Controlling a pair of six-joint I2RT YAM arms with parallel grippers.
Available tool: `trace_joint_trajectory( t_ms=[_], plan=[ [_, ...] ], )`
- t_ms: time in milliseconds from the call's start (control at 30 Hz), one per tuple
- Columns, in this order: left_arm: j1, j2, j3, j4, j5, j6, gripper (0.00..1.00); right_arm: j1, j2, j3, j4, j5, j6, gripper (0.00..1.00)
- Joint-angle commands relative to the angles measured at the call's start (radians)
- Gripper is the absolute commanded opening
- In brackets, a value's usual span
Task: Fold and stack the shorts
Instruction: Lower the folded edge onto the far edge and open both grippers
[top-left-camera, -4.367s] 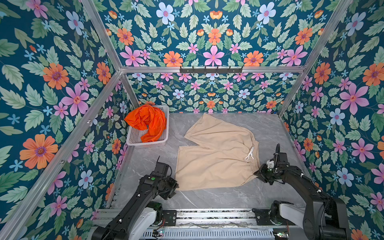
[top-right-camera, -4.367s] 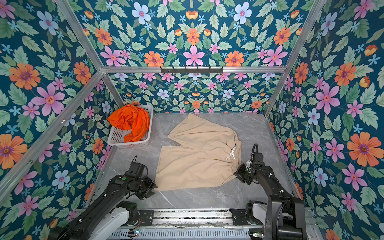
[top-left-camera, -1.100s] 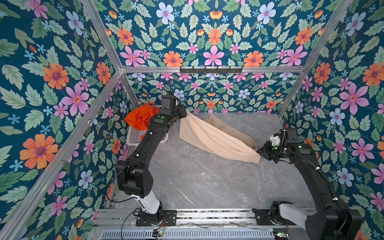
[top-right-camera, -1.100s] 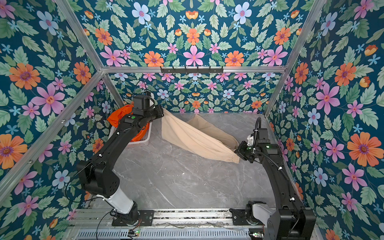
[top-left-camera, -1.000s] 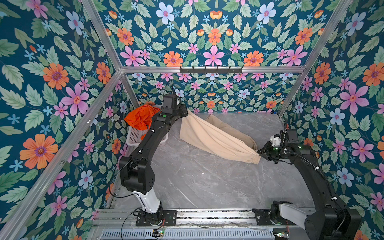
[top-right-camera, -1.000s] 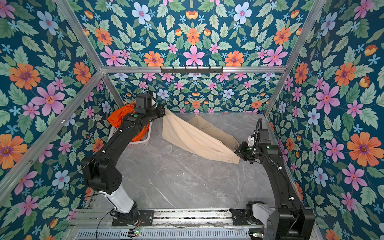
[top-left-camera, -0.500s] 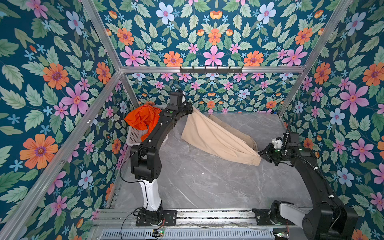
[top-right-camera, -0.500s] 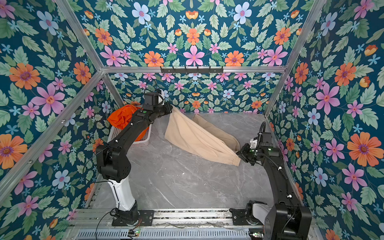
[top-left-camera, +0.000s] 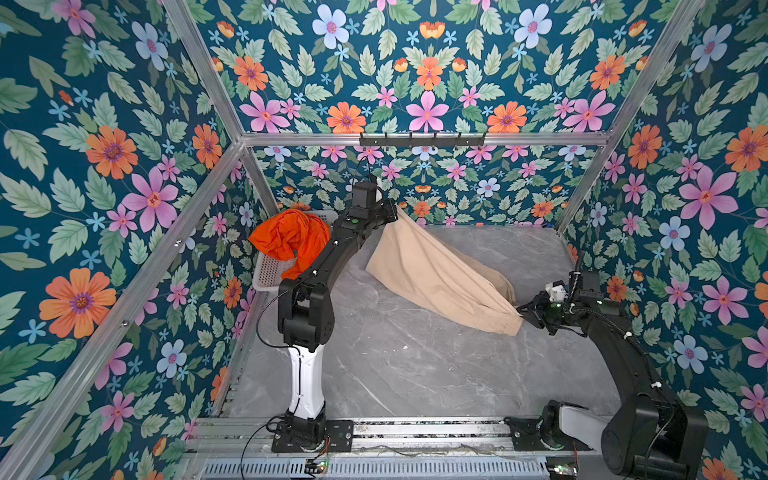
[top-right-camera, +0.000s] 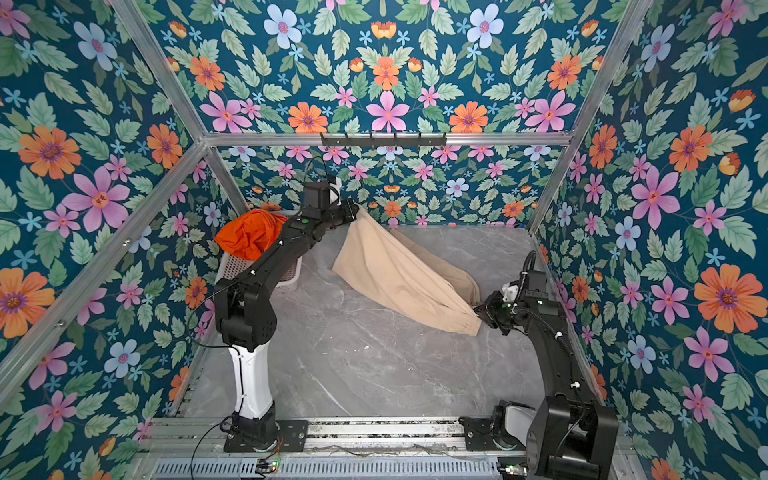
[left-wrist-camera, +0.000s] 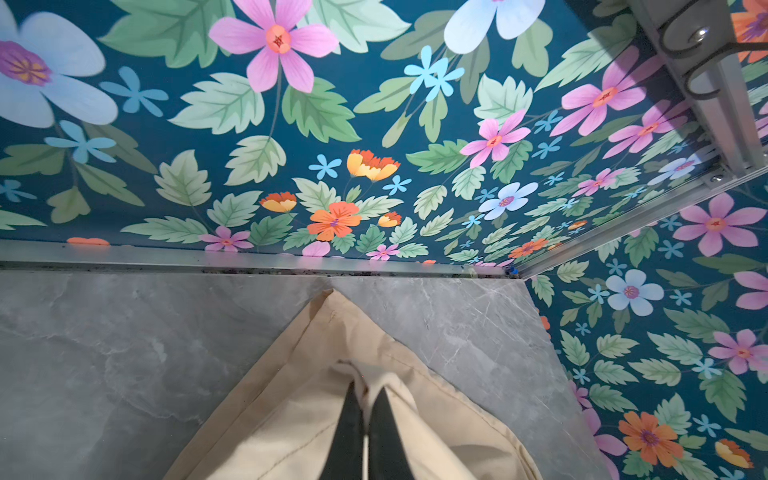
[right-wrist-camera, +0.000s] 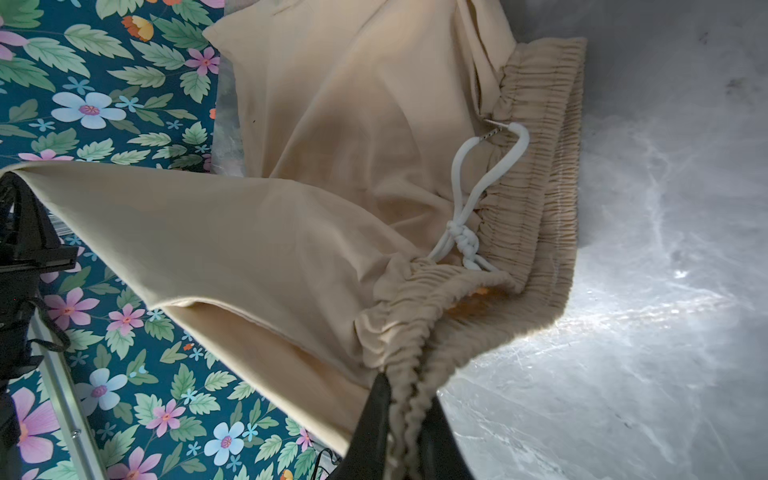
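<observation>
Beige shorts (top-left-camera: 432, 270): lay flat on the table (top-left-camera: 415, 365) a few seconds ago, and now hang as a sloping sheet between the two arms.

Left gripper (top-left-camera: 392, 210): has gone from the near left corner up to the back wall, drifting toward the middle over the last second. Wrist view shows its jaws pressed together on a hem corner.

Right gripper (top-left-camera: 524, 311): low at the right, slightly lower than a second ago, jaws pinching the gathered waistband (right-wrist-camera: 536, 174).

Far edge of the cloth still rests on the table.

Judgement: the first fold is under way but not laid down.

Orange shorts (top-left-camera: 286, 237) remain heaped in the basket (top-left-camera: 266, 274), so stacking is some way off.
</observation>
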Motion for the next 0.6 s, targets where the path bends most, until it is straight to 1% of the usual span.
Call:
trace_joint_trajectory(
  t_ms=[0,200,400,567],
  plan=[
    [0.000,0.029,0.031,0.087,-0.044,-0.007,0.00,-0.015,0.010,-0.012,-0.010,0.004,0.006,0.13],
    [-0.006,0.103,0.074,0.090,-0.046,-0.017,0.00,-0.031,0.043,-0.028,0.029,-0.013,0.012,0.13],
    [-0.014,0.172,0.106,0.137,-0.047,-0.032,0.00,-0.052,0.086,-0.044,0.076,-0.031,0.021,0.13],
    [-0.025,0.241,0.164,0.168,-0.047,-0.046,0.00,-0.067,0.125,-0.050,0.110,-0.044,0.026,0.13]
  ],
)
